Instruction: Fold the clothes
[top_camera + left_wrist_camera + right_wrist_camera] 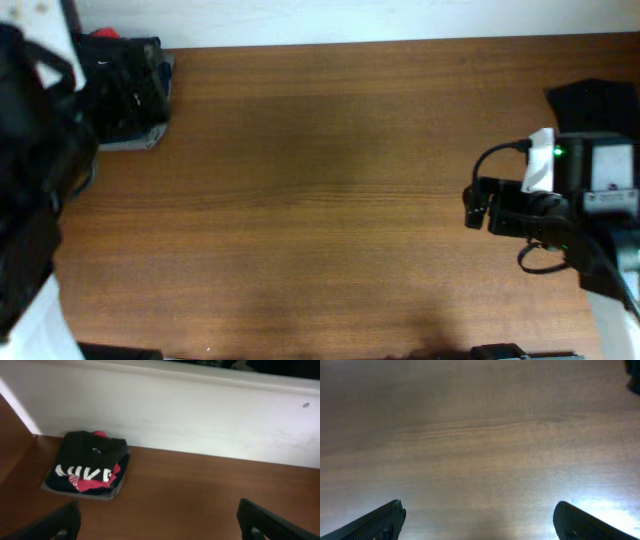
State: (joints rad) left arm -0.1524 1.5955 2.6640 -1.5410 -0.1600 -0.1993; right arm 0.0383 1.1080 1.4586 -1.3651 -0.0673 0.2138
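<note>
A stack of folded clothes [128, 95] lies at the table's far left corner. In the left wrist view the stack [87, 467] shows a black shirt with white lettering on top and red and grey layers under it. My left gripper [159, 506] is open above bare wood, short of the stack and holding nothing. A loose black garment [597, 100] lies at the far right edge and shows as a dark corner [635, 375] in the right wrist view. My right gripper [479, 505] is open over bare table with nothing between its fingers [385, 520].
The wooden table [320, 200] has a white wall [200, 415] along its far edge. The right arm's body and cables [560, 200] sit at the right side. The left arm's dark bulk [30, 160] covers the left edge.
</note>
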